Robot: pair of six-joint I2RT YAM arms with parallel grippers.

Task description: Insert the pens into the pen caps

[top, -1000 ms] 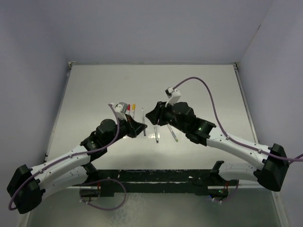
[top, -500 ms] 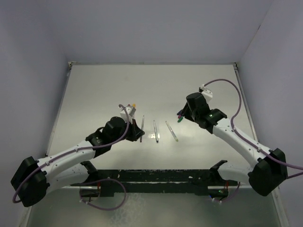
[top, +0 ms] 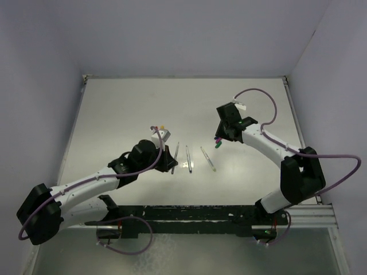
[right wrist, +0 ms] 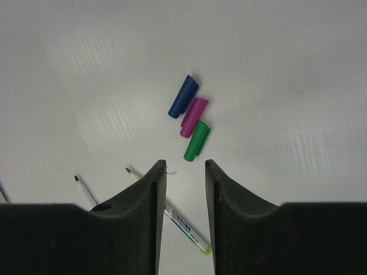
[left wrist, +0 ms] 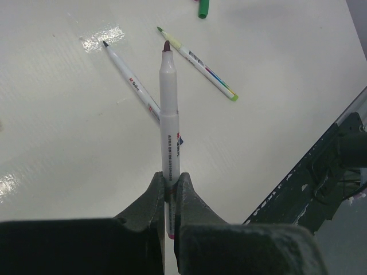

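Red-tipped pen (left wrist: 170, 114) sits pinched in the left gripper (left wrist: 170, 186). The right gripper (right wrist: 182, 172) hangs spread above the stubby blue cap (right wrist: 183, 96), magenta cap (right wrist: 194, 117) and green cap (right wrist: 196, 141), which touch, with glossy white table (right wrist: 287, 69) all round.

The left gripper (left wrist: 170, 188) pinches a pen (left wrist: 170, 109) near its rear end, dark red tip pointing far. Beyond, on the table (left wrist: 69, 143), lie two others — a black-tipped pen (left wrist: 129, 80) and, right, a green-tipped pen (left wrist: 198, 63).

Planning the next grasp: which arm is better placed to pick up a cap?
Right. The right gripper is open and hovers just short of the green cap, while the left gripper is already shut on a pen.
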